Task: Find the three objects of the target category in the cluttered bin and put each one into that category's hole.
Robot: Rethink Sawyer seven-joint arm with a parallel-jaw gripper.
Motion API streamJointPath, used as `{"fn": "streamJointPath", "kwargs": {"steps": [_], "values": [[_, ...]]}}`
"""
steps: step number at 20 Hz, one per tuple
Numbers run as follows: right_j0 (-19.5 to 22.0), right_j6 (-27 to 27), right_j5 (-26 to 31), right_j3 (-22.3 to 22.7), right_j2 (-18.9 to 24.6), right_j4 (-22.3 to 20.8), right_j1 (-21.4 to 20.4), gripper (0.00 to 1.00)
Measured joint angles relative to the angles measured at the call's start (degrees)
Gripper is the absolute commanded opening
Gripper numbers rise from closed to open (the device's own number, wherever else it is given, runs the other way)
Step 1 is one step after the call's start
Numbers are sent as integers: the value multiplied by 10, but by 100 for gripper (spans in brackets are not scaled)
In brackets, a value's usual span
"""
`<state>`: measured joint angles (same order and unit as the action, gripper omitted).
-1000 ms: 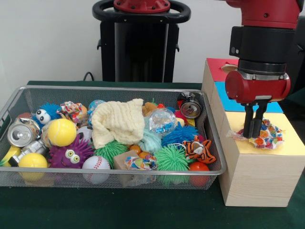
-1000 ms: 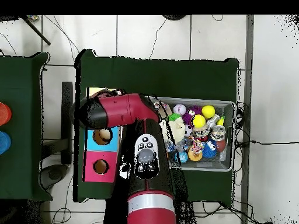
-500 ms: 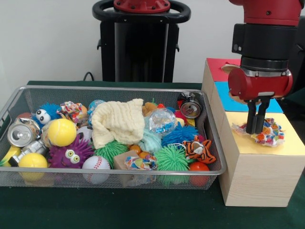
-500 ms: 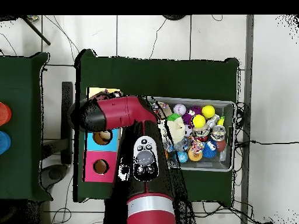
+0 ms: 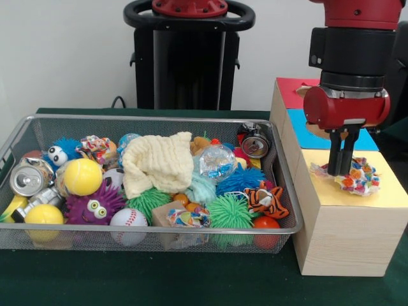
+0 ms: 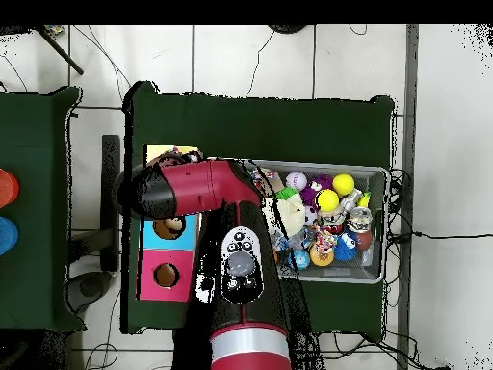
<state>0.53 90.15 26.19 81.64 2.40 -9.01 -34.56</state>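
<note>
In the front view my gripper point(image 5: 340, 172) hangs over the yellow end of the wooden box point(image 5: 344, 236), its fingers pressed together on a crumpled colourful patterned bundle point(image 5: 357, 180) that sits low on the yellow top. Two similar patterned bundles lie in the wire bin point(image 5: 159, 118): one at the back left point(image 5: 95, 146), one at the front middle point(image 5: 188, 217). From overhead the red arm point(image 6: 202, 188) covers the gripper; a bit of the bundle point(image 6: 173, 155) shows beside it.
The bin holds several balls, a cream cloth point(image 5: 156, 162), cans, spiky rubber toys and a tiger toy point(image 5: 266, 200). The box has blue point(image 6: 169, 226) and pink point(image 6: 166, 276) sections, each with a round hole. A black stand rises behind the bin.
The gripper has risen a little and shifted slightly right above the yellow section. The patterned bundle stayed on the yellow top.
</note>
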Motion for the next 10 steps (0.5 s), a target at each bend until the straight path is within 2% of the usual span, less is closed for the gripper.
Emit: {"fn": "streamJointPath", "kwargs": {"steps": [10], "values": [[3,0,0,3,9,0,0,0]]}}
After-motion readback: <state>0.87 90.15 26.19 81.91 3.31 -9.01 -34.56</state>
